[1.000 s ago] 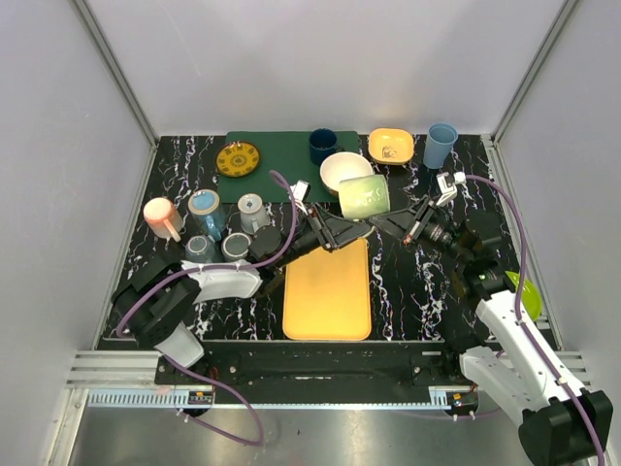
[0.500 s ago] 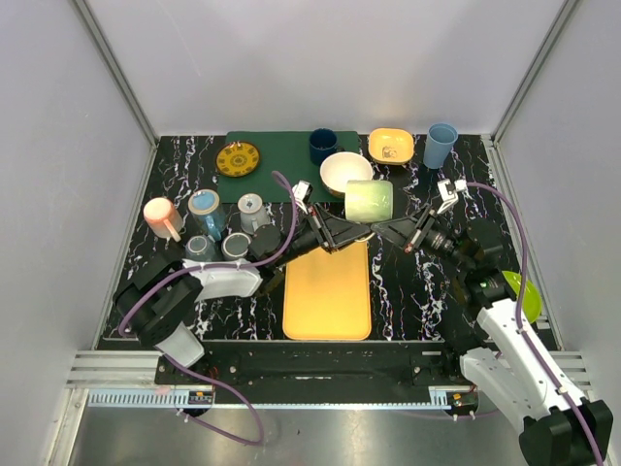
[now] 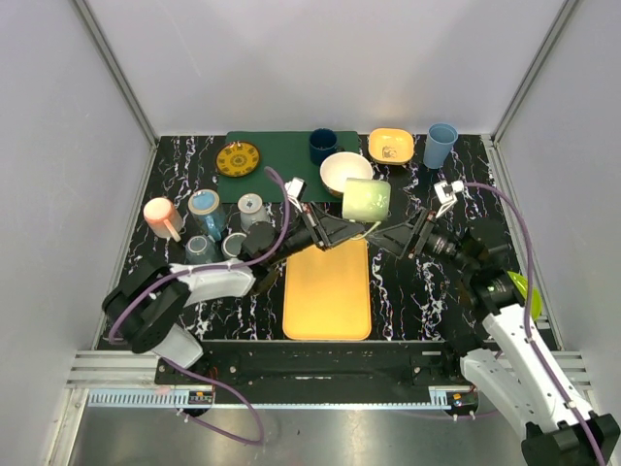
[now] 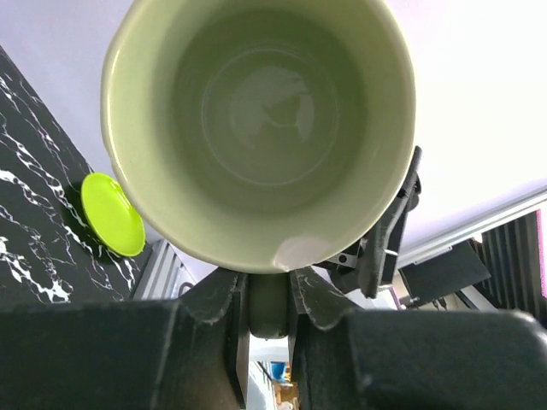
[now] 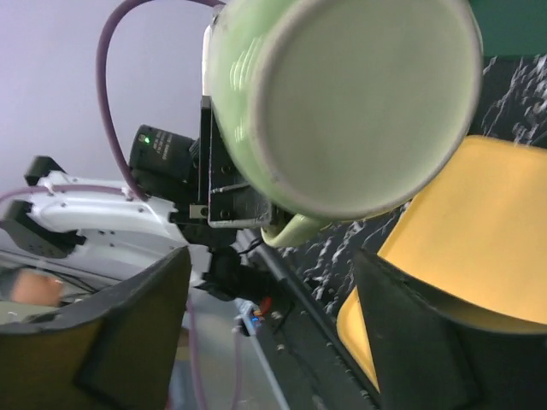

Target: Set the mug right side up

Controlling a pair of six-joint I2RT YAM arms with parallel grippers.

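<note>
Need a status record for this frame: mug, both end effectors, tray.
mug: green, lifted off the table, on its side, mouth toward left wrist camera
left end effector: shut on mug, by the handle
right end effector: open, facing mug's base
tray: yellow, on table between the arms

Room over the orange tray (image 3: 327, 291); white bowl (image 3: 335, 171) just behind the mug (image 3: 367, 200).

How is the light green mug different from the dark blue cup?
The pale green ceramic mug is light; the dark blue cup is dark. The green mug is in the air, tipped sideways, its handle pinched by the left tool; the blue cup stands upright on the dark green mat. Both are round cups.
</note>
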